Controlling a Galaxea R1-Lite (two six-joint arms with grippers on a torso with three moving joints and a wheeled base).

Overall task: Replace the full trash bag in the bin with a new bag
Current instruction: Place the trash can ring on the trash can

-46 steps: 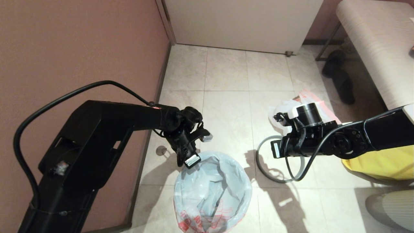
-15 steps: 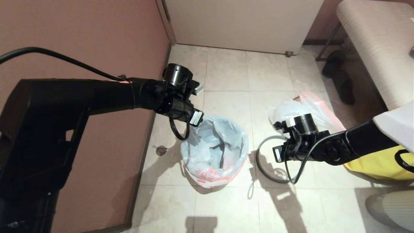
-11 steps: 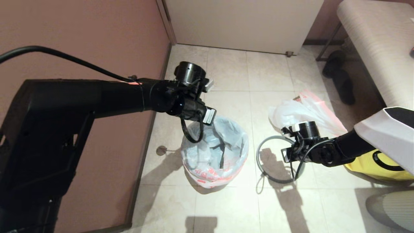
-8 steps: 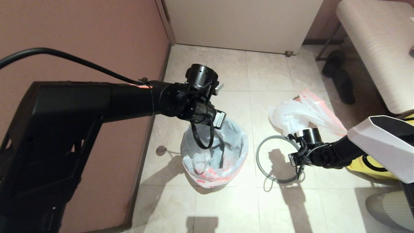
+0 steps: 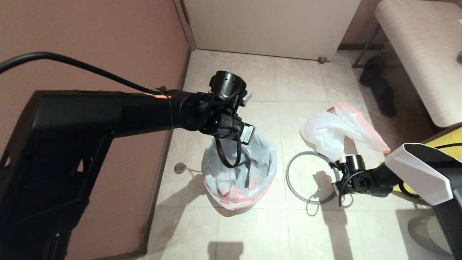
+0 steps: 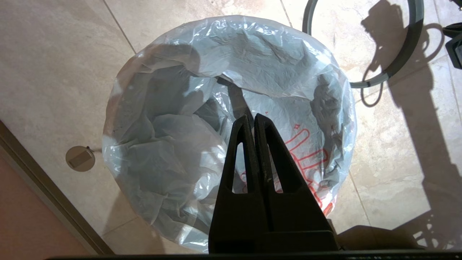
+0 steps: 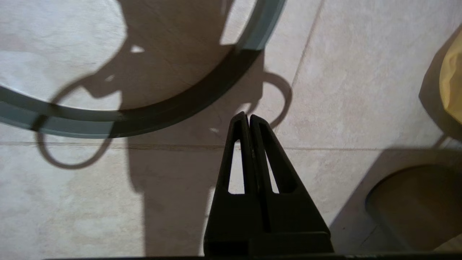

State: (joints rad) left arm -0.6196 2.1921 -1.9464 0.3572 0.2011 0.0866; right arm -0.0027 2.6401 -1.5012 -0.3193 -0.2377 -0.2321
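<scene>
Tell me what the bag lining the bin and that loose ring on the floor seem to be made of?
New bag: thin translucent plastic film, crinkled and glossy, with red print. Grey ring rim: probably rigid moulded plastic, smooth and matte, holding its round shape.

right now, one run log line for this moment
left gripper: shut, above new bag lining bin | right gripper: shut, over floor by grey ring | full trash bag: on floor

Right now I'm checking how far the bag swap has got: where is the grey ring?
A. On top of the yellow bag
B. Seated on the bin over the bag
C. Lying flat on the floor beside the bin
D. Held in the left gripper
C. The grey ring lies flat on the floor tiles, apart from the bin, whose new bag is draped over the top with no ring on it.
</scene>
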